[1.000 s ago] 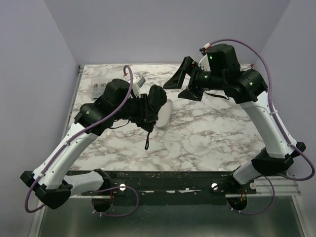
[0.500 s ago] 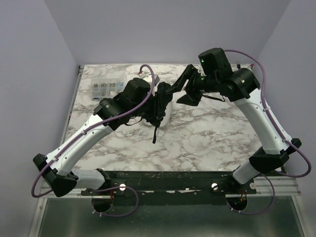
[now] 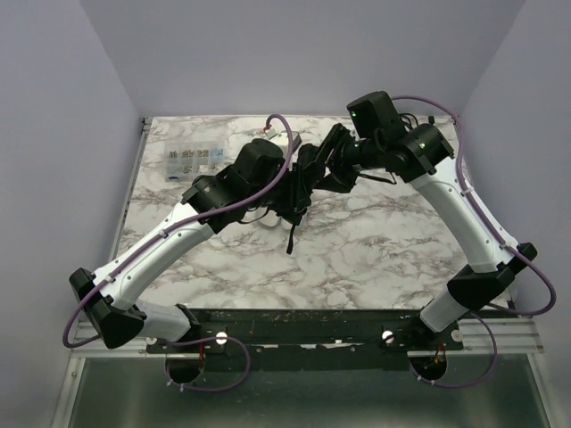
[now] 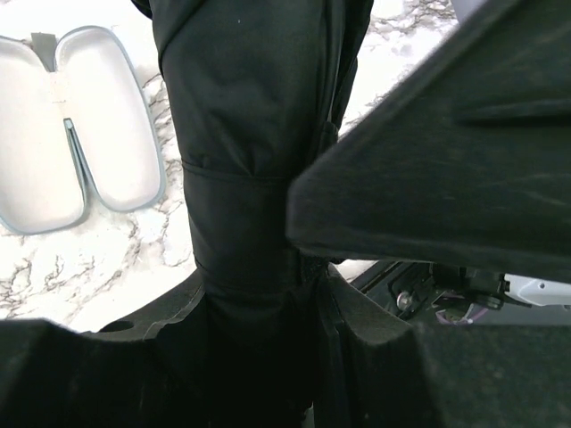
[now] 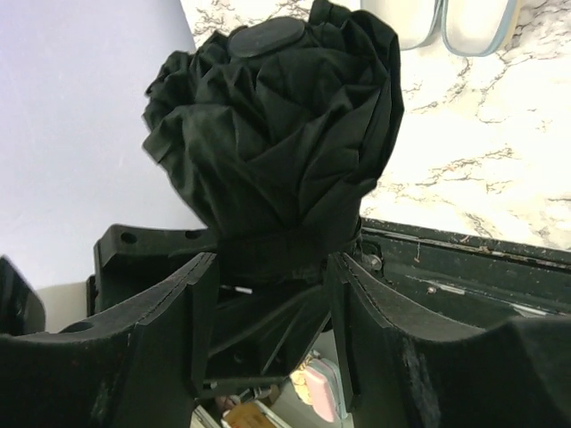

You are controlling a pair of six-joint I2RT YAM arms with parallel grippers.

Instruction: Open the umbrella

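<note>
Folded umbrella (image 5: 277,134) is held up over the table (image 3: 375,241), with the left gripper (image 4: 259,303) clamped on its body. Right gripper (image 5: 272,294) straddles the canopy base, can't tell if it's squeezing. Looks like second-hand grasp step; next needs a firm right grip, then sliding apart along the shaft.

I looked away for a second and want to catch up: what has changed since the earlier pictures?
The left gripper carried the umbrella right and toward the back of the table. The right gripper came down to meet it and is now closing around its folded top. Unchanged: the left gripper's hold, the umbrella still folded, and the clear compartment box at back left.
</note>
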